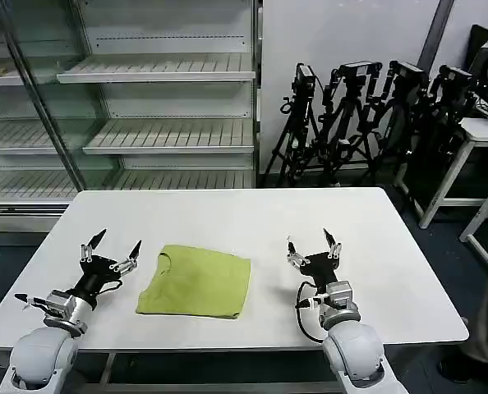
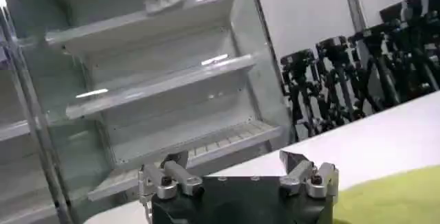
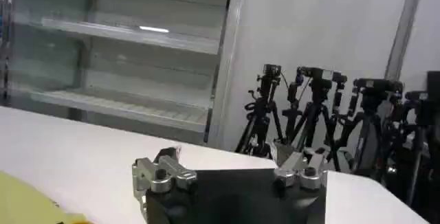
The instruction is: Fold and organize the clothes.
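We are seeing the lime T-shirt (image 1: 196, 281) lying folded into a flat rectangle on the white table (image 1: 375, 246), toward its front edge and a little left of the middle. Our left gripper (image 1: 111, 244) is hovering just beside the shirt's left side, its 2 fingers spread apart. Our right gripper (image 1: 312, 244) is hovering to the shirt's right, fingers likewise apart, touching nothing.

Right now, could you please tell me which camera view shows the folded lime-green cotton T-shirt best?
The head view: the whole folded lime-green cotton T-shirt lies on the white table between both arms. The left wrist view catches one green edge; the right wrist view catches a corner.
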Controlling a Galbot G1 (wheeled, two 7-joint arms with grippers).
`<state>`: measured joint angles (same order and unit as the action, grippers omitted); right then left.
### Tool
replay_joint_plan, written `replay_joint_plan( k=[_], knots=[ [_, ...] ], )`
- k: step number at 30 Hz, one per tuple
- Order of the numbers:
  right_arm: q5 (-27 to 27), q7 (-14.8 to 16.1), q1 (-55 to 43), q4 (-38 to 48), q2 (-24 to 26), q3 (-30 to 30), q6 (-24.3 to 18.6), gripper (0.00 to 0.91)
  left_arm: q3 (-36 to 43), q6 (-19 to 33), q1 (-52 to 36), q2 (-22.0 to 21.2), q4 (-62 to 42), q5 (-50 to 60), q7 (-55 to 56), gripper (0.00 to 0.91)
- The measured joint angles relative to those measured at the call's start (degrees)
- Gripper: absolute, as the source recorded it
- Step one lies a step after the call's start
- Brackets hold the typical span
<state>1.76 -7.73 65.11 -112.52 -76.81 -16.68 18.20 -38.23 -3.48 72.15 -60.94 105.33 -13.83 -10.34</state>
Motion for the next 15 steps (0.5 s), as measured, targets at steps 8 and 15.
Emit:
replay_joint_plan(
  k=[8,15],
  knots=[
    [-0.9,0.0,0.4,-0.5,0.6,-0.6,-0.9,0.907,-0.6,0.9,0.0,-0.3,-0.3,0.4,-0.8,0.907],
    [-1.0,0.1,0.4,-1.3,0.7,-0.6,-0.9,0.907,-1.3,1.1,0.6,-0.3,0.0,0.4,-1.2,0.907]
  ],
)
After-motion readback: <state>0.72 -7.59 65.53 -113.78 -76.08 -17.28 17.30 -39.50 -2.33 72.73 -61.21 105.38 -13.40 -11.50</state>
